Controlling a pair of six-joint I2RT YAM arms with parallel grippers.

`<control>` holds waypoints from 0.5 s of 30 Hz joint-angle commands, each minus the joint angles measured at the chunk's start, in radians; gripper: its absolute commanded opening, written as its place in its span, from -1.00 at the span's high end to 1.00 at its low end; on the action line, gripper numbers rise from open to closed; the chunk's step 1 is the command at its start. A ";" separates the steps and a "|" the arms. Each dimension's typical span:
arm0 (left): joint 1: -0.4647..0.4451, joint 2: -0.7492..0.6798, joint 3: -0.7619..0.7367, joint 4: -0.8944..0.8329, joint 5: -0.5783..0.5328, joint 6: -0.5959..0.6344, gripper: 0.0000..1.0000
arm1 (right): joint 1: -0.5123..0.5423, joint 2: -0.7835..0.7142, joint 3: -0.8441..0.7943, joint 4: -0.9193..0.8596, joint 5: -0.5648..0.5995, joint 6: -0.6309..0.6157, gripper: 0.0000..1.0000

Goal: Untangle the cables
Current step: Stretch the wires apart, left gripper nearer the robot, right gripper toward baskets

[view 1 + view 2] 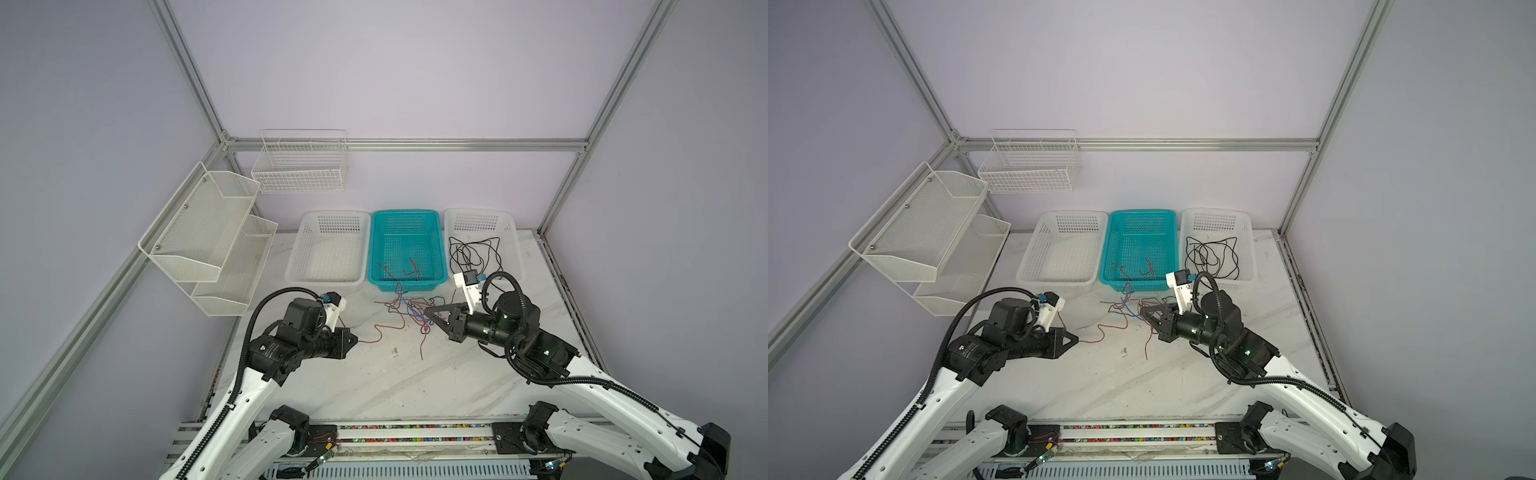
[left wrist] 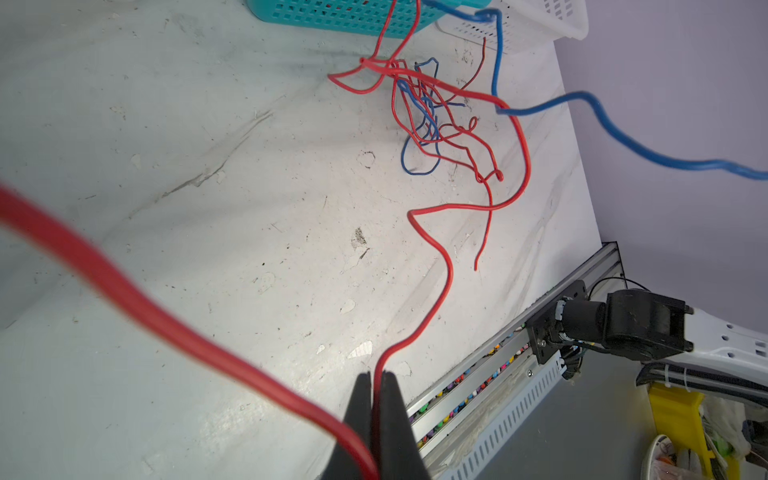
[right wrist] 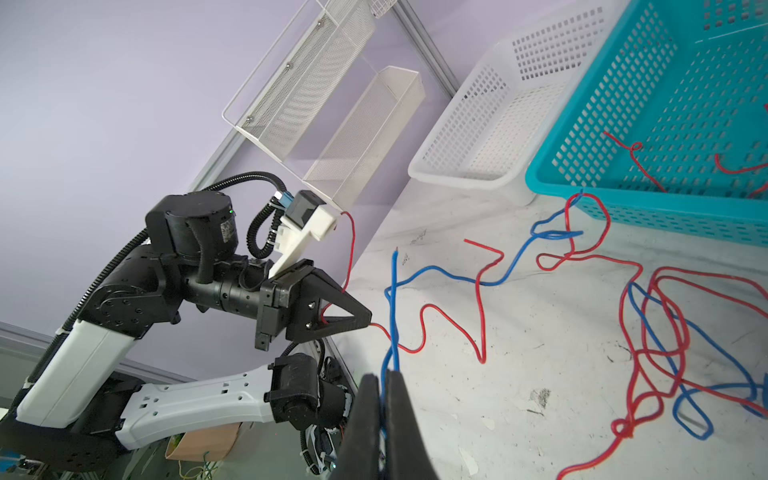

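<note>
The left gripper (image 2: 376, 378) is clamped on a red cable (image 2: 450, 270), and the right gripper (image 3: 384, 380) is pinched tight on a blue cable (image 3: 434, 269). Both lead into the tangle (image 1: 409, 309) of red and blue cables on the bench (image 1: 374, 386), just in front of the teal basket (image 1: 405, 212). A few red strands (image 1: 411, 268) lie inside it. A black cable (image 1: 473, 253) sits coiled in the white basket (image 1: 478, 211) right of the teal one.

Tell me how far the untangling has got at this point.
Done, it seems: the black cable lies alone in the right white basket, and red pieces lie in the teal basket. In hand: the left gripper is shut on a red cable, the right gripper on a blue cable. Left: the red and blue tangle on the table.
</note>
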 commanded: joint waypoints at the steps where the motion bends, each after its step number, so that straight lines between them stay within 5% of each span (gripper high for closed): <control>1: 0.007 -0.017 0.085 0.024 0.125 0.055 1.00 | -0.004 -0.022 0.022 -0.022 0.078 -0.005 1.00; 7: 0.007 -0.028 0.095 0.028 0.309 0.118 1.00 | -0.011 0.003 0.044 0.010 0.074 -0.017 1.00; 11: 0.006 -0.033 0.115 0.023 0.325 0.122 1.00 | -0.011 0.042 0.063 0.043 0.044 0.000 1.00; 15: 0.007 -0.076 0.143 0.025 0.349 0.127 1.00 | -0.017 0.035 0.079 0.032 0.144 0.015 1.00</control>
